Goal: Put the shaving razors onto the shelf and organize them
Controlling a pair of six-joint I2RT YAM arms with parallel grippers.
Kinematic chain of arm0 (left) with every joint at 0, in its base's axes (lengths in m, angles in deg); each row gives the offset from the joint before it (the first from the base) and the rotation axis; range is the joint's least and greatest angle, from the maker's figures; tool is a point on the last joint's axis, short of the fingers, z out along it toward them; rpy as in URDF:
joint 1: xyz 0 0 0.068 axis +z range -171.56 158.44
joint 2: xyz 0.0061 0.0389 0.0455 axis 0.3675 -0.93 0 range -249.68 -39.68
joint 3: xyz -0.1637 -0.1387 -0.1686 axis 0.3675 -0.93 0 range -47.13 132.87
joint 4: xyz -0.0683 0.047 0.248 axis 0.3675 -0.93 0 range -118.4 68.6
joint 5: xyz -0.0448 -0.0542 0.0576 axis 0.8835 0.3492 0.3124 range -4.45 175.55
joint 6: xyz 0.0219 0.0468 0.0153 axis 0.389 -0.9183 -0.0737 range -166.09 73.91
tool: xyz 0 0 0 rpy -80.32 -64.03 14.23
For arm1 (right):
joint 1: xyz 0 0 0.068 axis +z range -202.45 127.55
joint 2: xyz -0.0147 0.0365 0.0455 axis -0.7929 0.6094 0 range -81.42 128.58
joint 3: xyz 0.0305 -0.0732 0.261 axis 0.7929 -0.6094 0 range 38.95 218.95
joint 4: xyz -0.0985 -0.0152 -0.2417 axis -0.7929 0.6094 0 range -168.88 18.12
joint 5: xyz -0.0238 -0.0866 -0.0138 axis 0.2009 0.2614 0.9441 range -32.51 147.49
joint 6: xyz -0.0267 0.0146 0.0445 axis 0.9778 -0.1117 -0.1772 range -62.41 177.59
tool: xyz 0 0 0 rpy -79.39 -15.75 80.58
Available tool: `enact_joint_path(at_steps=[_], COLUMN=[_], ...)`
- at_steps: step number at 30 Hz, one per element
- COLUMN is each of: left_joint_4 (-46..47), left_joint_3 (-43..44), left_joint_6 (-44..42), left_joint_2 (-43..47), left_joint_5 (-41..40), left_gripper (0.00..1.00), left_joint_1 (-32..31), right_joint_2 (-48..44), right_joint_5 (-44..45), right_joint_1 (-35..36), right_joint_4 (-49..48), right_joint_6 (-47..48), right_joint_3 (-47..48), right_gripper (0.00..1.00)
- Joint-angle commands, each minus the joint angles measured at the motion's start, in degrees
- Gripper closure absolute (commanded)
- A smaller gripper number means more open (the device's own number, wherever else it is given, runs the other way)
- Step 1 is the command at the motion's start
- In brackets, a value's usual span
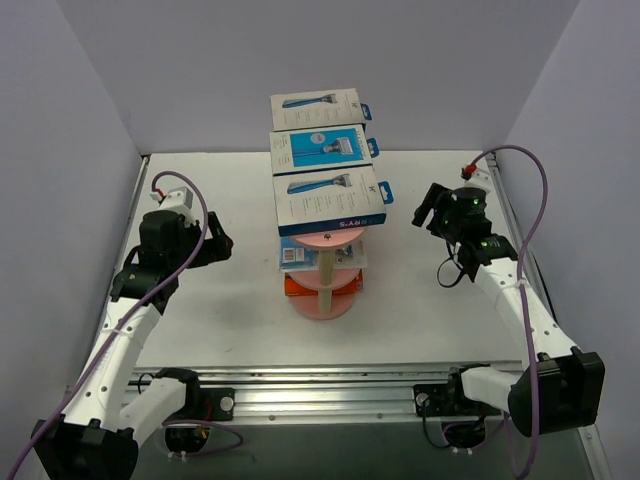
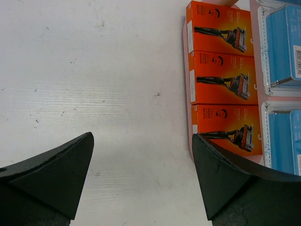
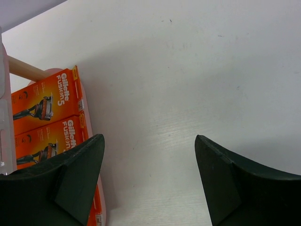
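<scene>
The pink shelf (image 1: 322,306) stands mid-table on a beige post (image 1: 326,268). Three white-and-blue razor boxes (image 1: 330,198) lie in a row on its top tier. Clear blister packs with blue inserts (image 1: 322,256) rest on the middle tier, and orange razor packs (image 1: 322,286) on the bottom tier. My left gripper (image 1: 218,245) hovers open left of the shelf. In the left wrist view, three orange packs (image 2: 223,77) and blue blister packs (image 2: 282,42) lie to the right of the empty left gripper (image 2: 142,135). My right gripper (image 1: 425,212) is open on the shelf's right; orange packs (image 3: 47,101) sit left of that empty gripper (image 3: 149,137).
White walls close in the table at the back and on both sides. A metal rail (image 1: 330,390) with the arm bases runs along the near edge. Purple cables (image 1: 540,200) loop off both arms. The pink tier rim (image 3: 89,108) lies well away from my right gripper's left finger.
</scene>
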Motion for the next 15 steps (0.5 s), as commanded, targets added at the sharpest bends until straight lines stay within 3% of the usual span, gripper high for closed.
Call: enact_joint_path(at_steps=[1,15], left_joint_4=[1.6,1.2], left_joint_3=[0.0,-0.6], left_joint_6=[-1.5,-2.3], left_joint_2=[1.6,4.1], left_joint_5=[1.1,-0.8], left_gripper=[0.06,0.06], left_joint_1=[0.3,-0.2], right_joint_2=[-2.2,-3.9], right_joint_5=[-0.1,1.4], right_joint_1=[-0.4,-0.4], right_joint_4=[-2.7,-4.4], right_joint_6=[-0.1,-1.7], right_joint_3=[-0.7,-1.8], right_gripper=[0.27,0.26])
